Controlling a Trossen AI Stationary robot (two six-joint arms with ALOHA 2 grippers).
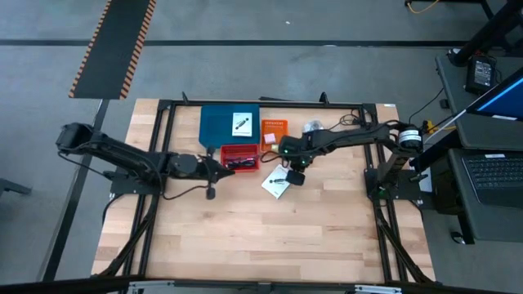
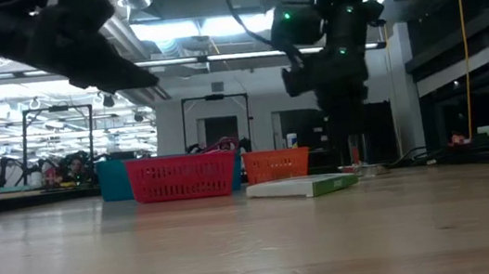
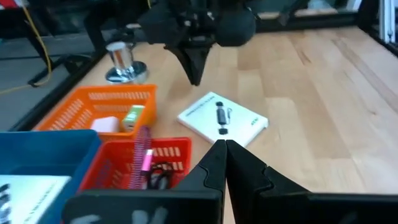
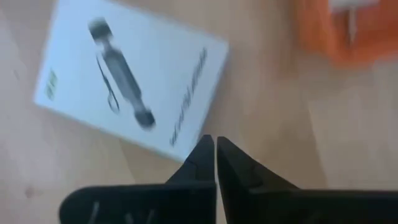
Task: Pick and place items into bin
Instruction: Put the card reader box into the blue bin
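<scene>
L gripper (image 1: 219, 166) is hovering at the left edge of the red basket (image 1: 242, 158), mid-worktop; its jaws are closed w/ nothing between them, per the left wrist view. R gripper (image 1: 292, 173) is hanging just above the white card (image 1: 276, 185), which is lying flat on the wooden worktop (image 1: 245, 237) a bit right of centre, near side of the baskets. R jaws are pressed together too, empty, tips pointing down beside the card's edge.

The white card (image 4: 127, 74) is showing a black elongated mark and some small print. A second white card (image 1: 241, 124) is resting in the blue bin (image 1: 216, 122) at the far side. The red basket (image 3: 118, 165) is holding a thin black coiled cable (image 3: 160, 179) and a pink/red coiled piece (image 3: 143, 155). The orange basket (image 3: 87, 107), right of the blue bin and far of the red one, is holding a small green piece (image 3: 132, 117) and a pale pink cube (image 3: 104, 125).

Low view: red basket (image 2: 181, 176) and orange basket (image 2: 276, 164) are standing side by side, w/ the card (image 2: 299, 186) in front, R gripper (image 2: 338, 97) above it. A metal puck-like object (image 3: 124, 62) is sitting at the far edge.
</scene>
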